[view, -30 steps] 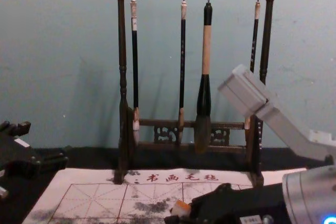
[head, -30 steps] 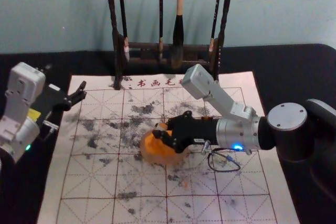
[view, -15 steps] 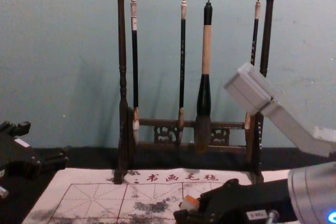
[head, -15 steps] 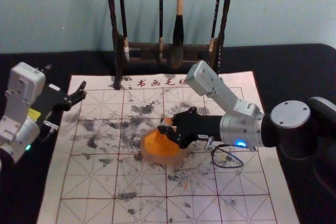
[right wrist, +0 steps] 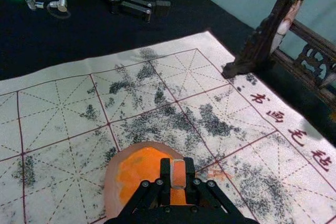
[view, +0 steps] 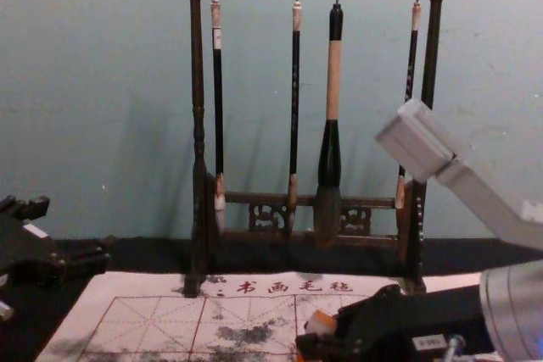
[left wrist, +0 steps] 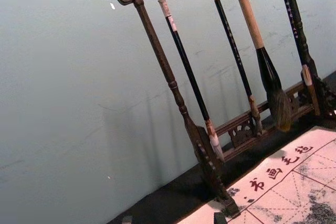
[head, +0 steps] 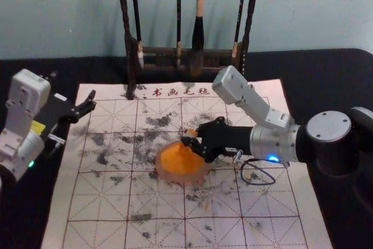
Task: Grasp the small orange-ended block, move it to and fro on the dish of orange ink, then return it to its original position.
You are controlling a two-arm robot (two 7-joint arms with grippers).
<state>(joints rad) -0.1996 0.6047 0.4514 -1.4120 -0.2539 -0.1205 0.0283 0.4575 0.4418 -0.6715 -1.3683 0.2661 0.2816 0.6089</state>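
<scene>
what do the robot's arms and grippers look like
Both arms are silvery grey and black, each with a grey housing on a bent bracket. The left arm has a green light and yellow label; the right arm, a blue light and looping dark cable. The left gripper and right gripper are black, with jointed fingers.

Orange-ended block (right wrist: 178,174), orange ink (head: 180,160), pinkish dish (head: 175,177), white mat (head: 285,202) with red grid (head: 163,220) and black blotches (head: 157,121), black tablecloth (head: 326,80)
</scene>
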